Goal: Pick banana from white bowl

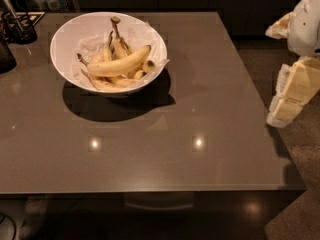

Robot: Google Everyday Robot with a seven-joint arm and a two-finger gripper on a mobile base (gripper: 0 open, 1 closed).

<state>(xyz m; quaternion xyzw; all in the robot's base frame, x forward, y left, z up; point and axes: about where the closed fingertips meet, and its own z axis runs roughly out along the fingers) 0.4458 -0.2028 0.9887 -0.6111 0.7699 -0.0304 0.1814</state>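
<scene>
We find the white bowl [65,39] standing on the far left part of the brown table [210,99], upright, with its shadow cast on the tabletop on the near side. Crumpled white paper lining [90,46] shows inside the bowl along its far wall.

The banana [120,64] lies in the bowl, on top of the other fruit. It runs crosswise, its thin dark stem pointing left and its blunt brownish end raised toward the right rim. The smaller bananas [116,44] sit behind and beneath it, their dark stems standing upward. Nothing touches the banana from above.

The gripper [289,96] is at the right edge of the view, beyond the table's right side and well apart from the bowl. It appears as pale cream blocks hanging below the white arm [307,24]. It is released; it holds nothing that we can see.

At the far left corner of the table stands a dark holder [17,26] with utensils in it, and a dark object [5,56] sits at the left edge, just beside it. Two bright reflections [198,142] mark the near part of the tabletop.
</scene>
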